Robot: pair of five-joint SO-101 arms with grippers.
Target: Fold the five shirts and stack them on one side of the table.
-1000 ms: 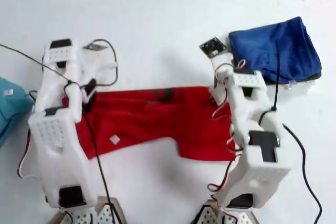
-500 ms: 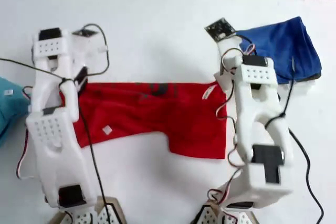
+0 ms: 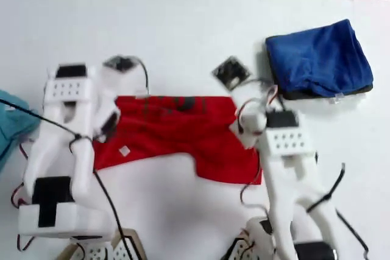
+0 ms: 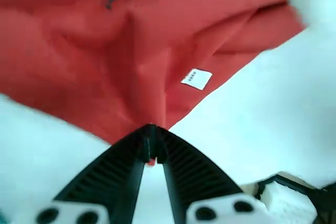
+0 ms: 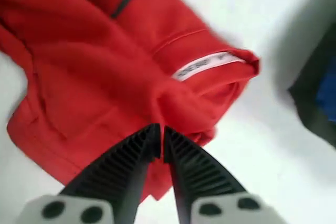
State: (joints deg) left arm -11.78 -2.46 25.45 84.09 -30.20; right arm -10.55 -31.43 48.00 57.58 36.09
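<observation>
White table [image 3: 183,22] fills the high view, and the red shirt [image 3: 177,129] lies across its middle between the two arms. Its long axis runs side to side, and its right end drops in a flap toward the near edge. Each end of the shirt is hidden under an arm's wrist. A folded blue shirt [image 3: 317,56] sits near the table's far right, well apart from the red one. A teal shirt [image 3: 12,126] is cut off at the left edge.

From the left wrist, the left gripper [image 4: 152,140] has its jaws closed tip to tip on the red shirt's edge. The cloth rises in a ridge from the pinch, and a small white tag [image 4: 196,78] lies beside it.

From the right wrist, the right gripper [image 5: 161,140] is all but closed, with a bunched fold of red cloth between its tips. A white label strip [image 5: 202,65], possibly the neck label, lies just beyond the fold, though blur makes that uncertain.
</observation>
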